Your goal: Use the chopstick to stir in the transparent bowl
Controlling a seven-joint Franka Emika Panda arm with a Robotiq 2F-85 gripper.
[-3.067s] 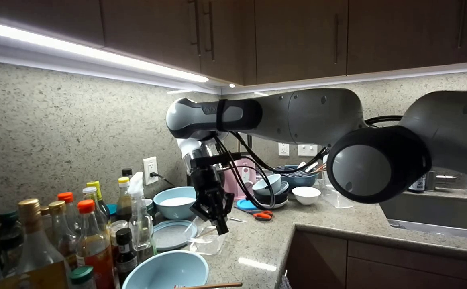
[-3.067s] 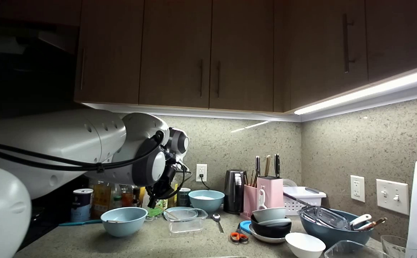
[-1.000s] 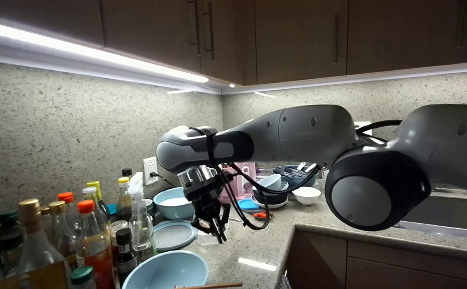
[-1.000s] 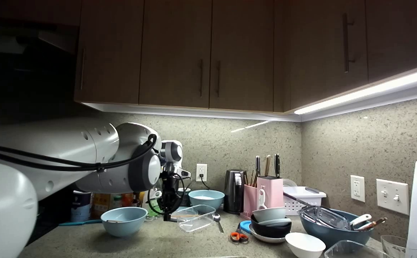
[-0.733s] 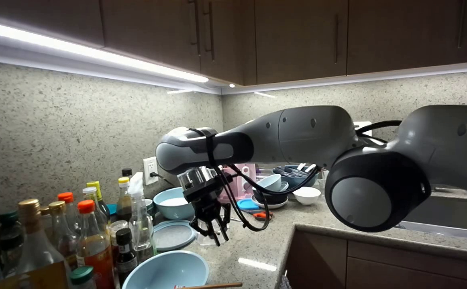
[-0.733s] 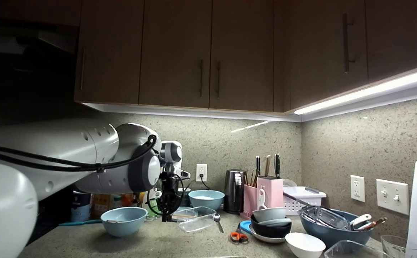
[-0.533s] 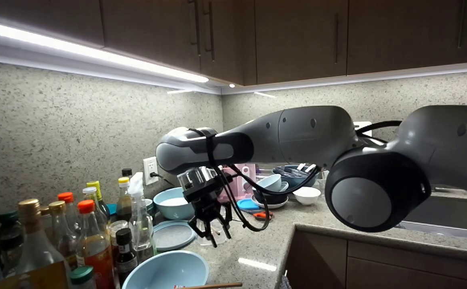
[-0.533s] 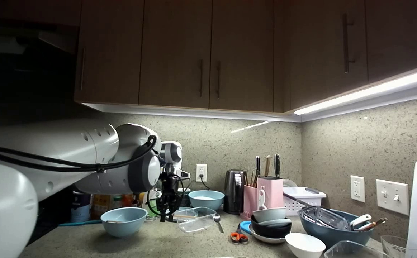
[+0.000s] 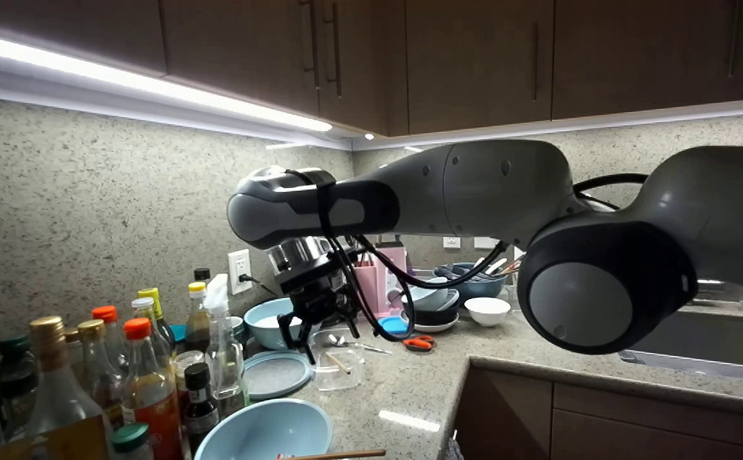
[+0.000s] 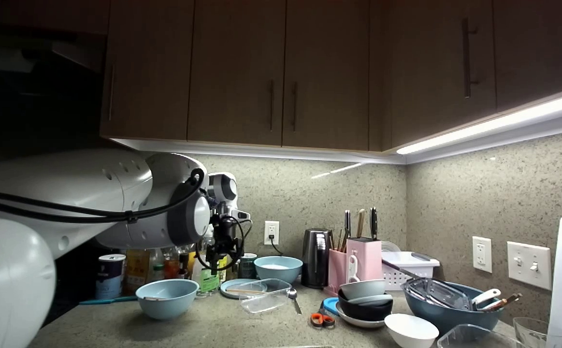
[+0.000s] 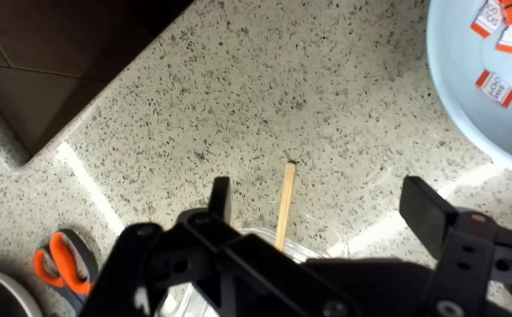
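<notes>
The clear bowl [image 10: 265, 296] sits on the counter [image 10: 213, 325] just beside the plate [image 9: 275, 375], a chopstick [image 11: 285, 202] jutting past its rim. The gripper [image 11: 317, 196] hangs higher up, fingers spread wide and holding nothing; if it comes down too low or off-centre, it would likely shove the rim and send the chopstick rolling. If pinched near its end, so thin a chopstick could also swivel once stirring pushes against it.
</notes>
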